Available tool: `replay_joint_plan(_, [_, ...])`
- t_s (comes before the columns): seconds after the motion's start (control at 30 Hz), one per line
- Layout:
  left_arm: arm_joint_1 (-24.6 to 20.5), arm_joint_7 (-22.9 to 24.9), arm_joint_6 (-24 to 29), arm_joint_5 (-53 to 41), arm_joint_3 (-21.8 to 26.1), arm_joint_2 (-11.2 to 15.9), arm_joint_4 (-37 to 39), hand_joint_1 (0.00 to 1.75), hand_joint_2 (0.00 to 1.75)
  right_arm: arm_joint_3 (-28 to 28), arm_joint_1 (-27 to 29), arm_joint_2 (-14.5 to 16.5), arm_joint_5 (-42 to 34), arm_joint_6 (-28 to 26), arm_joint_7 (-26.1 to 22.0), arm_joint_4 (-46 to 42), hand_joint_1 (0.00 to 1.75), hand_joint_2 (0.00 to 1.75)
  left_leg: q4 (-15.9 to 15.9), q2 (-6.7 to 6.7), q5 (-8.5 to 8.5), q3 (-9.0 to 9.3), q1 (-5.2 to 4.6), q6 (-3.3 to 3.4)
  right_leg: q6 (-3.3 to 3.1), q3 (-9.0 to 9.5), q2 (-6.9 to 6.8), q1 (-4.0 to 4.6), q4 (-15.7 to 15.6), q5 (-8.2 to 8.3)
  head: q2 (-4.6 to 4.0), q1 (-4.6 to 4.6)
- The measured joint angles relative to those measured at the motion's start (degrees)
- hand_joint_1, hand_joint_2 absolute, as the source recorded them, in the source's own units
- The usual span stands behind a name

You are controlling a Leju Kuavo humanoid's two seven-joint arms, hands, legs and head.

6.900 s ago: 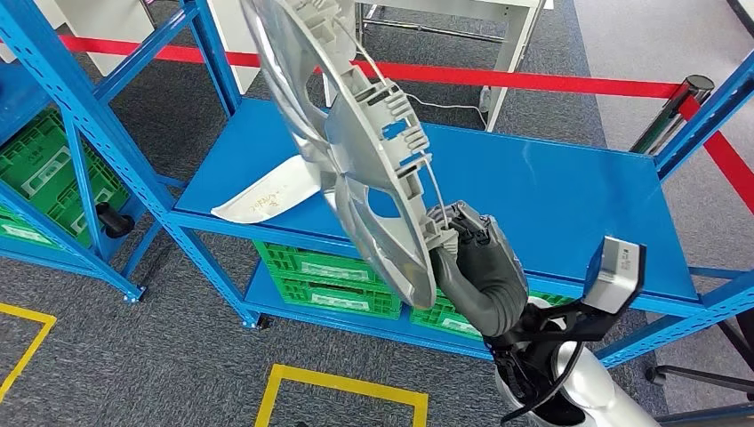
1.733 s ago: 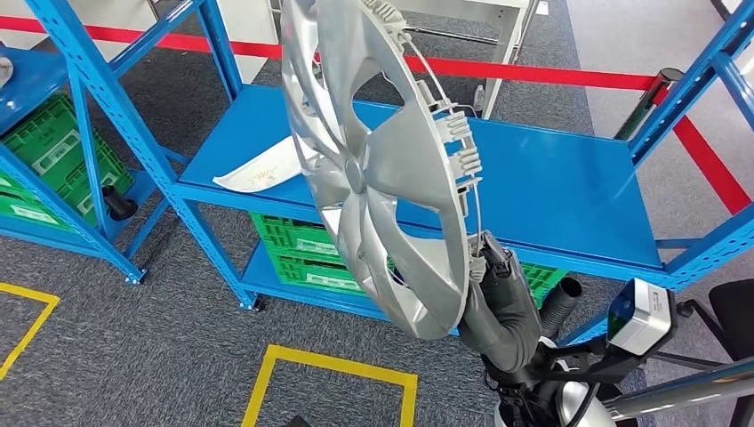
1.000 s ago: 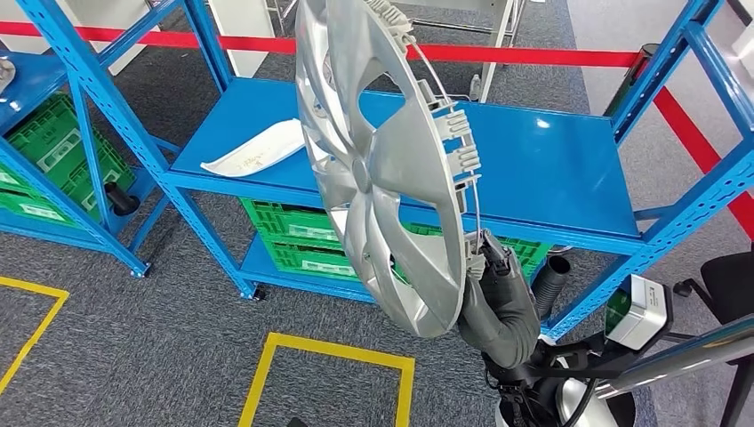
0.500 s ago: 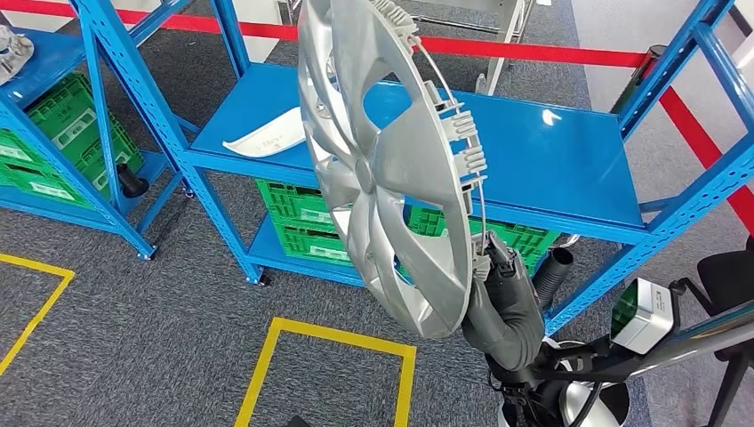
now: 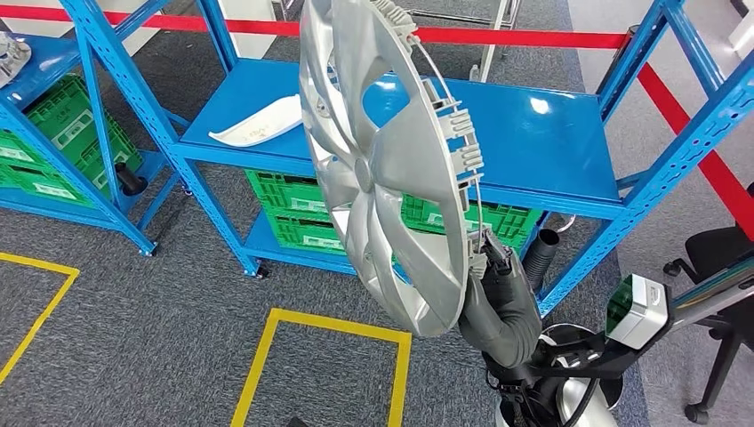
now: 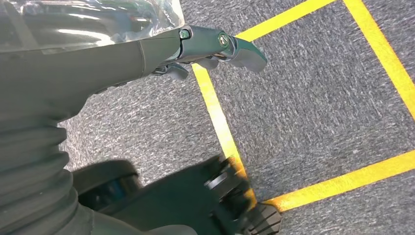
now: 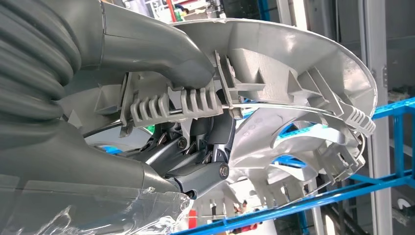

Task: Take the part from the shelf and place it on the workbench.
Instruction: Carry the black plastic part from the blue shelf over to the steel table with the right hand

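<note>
The silver hubcap (image 5: 391, 169) stands on edge in the air, raised in front of the blue shelf (image 5: 551, 133), its spoked face turned to the robot's left and its ribbed back with clips and wire ring turned to the right. It rises from the right hand (image 5: 492, 260), which holds it by the lowest part of its rim; nearly all of the disc lies above the fingers and leans away over the shelf's front rail. The right arm comes up from below, its grey ribbed cover bent at the wrist so the hand points upward.

In the right wrist view the thick grey thumb (image 7: 161, 46) presses across the outer side of the hubcap's rim (image 7: 293, 63), while the darker fingers (image 7: 205, 147) are curled in behind the rim, among the clips and under the wire ring. The rim sits pinched between thumb and fingers, so the hand grips the hubcap firmly.

The left hand (image 6: 205, 46) hangs low over grey carpet (image 6: 313, 98) marked with yellow tape lines (image 6: 220, 122). Its fingers are slightly bent, apart from one another, and hold nothing.

Beyond the hubcap, a white curved part (image 5: 258, 127) lies on the shelf's blue board, well apart from the fingers. Green crates (image 5: 298, 213) sit on the level below.
</note>
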Motion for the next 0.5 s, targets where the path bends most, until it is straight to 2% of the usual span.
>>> replay_joint_plan(0.03, [-0.05,0.0,0.03,0.01,0.0,0.0,-0.01,0.0,1.75,-0.01,0.0,0.0,0.0,0.01,-0.01,0.0,1.75,1.75,-3.29,-0.05,0.78,1.91,-0.13,0.27,0.29,-0.22,0.02,0.04,0.04,0.3,0.0,0.0])
replay_joint_plan(0.07, [-0.07,0.0,0.05,0.02,0.0,0.01,-0.01,0.0,1.75,-0.01,0.0,0.01,-0.01,0.0,-0.03,0.0,1.75,1.75,-5.15,-0.1,1.08,2.83,-0.28,0.5,0.62,-0.44,0.01,0.05,0.06,0.6,0.0,0.02])
replay_joint_plan(0.13, [0.07,0.0,0.09,0.05,0.0,0.03,-0.01,0.0,1.75,-0.02,0.02,0.01,-0.08,-0.01,-0.04,0.0,1.75,1.75,-5.83,-0.11,1.43,2.6,-0.52,0.97,1.38,-0.75,-0.04,-0.05,-0.1,1.35,0.0,0.02])
replay_joint_plan(0.17, [0.14,0.0,0.09,0.08,0.0,0.03,-0.01,0.0,1.75,-0.03,0.05,0.01,-0.14,-0.02,-0.05,0.0,1.75,1.75,-6.0,0.0,1.91,2.35,-0.45,1.27,1.72,-0.9,-0.04,-0.12,-0.14,1.37,0.0,0.04])
replay_joint_plan(0.2, [0.16,0.0,0.09,0.09,0.0,0.02,-0.01,0.0,1.75,-0.04,0.07,0.01,-0.22,-0.03,-0.05,0.0,1.75,1.75,-6.22,0.12,2.45,2.05,-0.35,1.61,2.06,-1.14,-0.01,-0.15,0.24,0.7,0.0,0.11])
replay_joint_plan(0.23, [0.12,0.0,0.08,0.09,0.0,-0.02,-0.02,0.0,1.75,-0.05,0.08,0.0,-0.28,-0.03,-0.05,0.0,1.75,1.75,-6.43,0.24,3.0,1.65,-0.22,1.94,2.35,-1.62,0.03,-0.17,1.53,-0.82,0.0,0.23])
replay_joint_plan(0.27, [0.06,0.0,0.08,0.1,0.0,-0.04,-0.02,0.0,1.75,-0.07,0.11,0.0,-0.34,-0.03,-0.05,0.0,1.75,1.75,-6.46,0.36,3.42,1.2,-0.12,2.17,2.58,-2.37,0.06,-0.22,3.93,-3.16,0.0,0.35])
replay_joint_plan(0.33, [0.04,0.0,0.08,0.1,0.0,-0.07,-0.03,0.0,1.75,-0.08,0.2,0.0,-0.4,-0.03,-0.05,0.01,1.75,1.75,-6.13,0.44,4.03,0.04,-0.17,2.42,2.98,-4.13,0.09,-0.27,10.76,-7.68,0.0,0.52])
replay_joint_plan(0.37, [0.05,0.0,0.08,0.1,0.0,-0.07,-0.03,0.0,1.75,-0.08,0.27,0.0,-0.41,-0.05,-0.04,0.01,1.75,1.75,-5.87,0.47,4.33,-0.61,-0.2,2.43,3.12,-4.52,0.1,-0.28,13.5,-8.69,0.0,0.53])
replay_joint_plan(0.4, [0.05,0.0,0.09,0.1,0.0,-0.07,-0.03,0.0,1.75,-0.08,0.35,0.0,-0.42,-0.08,-0.04,0.02,1.75,1.75,-5.57,0.48,4.59,-1.3,-0.21,2.4,3.21,-4.2,0.1,-0.28,14.63,-8.6,0.0,0.54])
replay_joint_plan(0.43, [0.05,0.0,0.09,0.1,0.0,-0.07,-0.03,0.0,1.75,-0.08,0.4,0.0,-0.42,-0.1,-0.03,0.02,1.75,1.75,-5.23,0.49,4.81,-1.94,-0.21,2.33,3.24,-3.09,0.09,-0.28,14.03,-7.66,0.0,0.55])
replay_joint_plan(0.47, [0.05,0.0,0.09,0.1,0.0,-0.08,-0.03,0.0,1.75,-0.08,0.44,0.0,-0.42,-0.12,-0.03,0.02,1.75,1.75,-4.82,0.48,4.96,-2.55,-0.18,2.24,3.2,-0.87,0.09,-0.29,11.11,-6.12,0.0,0.56])
replay_joint_plan(0.5, [0.05,0.0,0.09,0.1,0.0,-0.08,-0.03,0.0,1.75,-0.1,0.44,0.0,-0.42,-0.14,-0.03,0.02,1.75,1.75,-4.4,0.48,5.06,-3.1,-0.16,2.08,3.07,1.63,0.09,-0.28,7.33,-5.24,0.0,0.57])
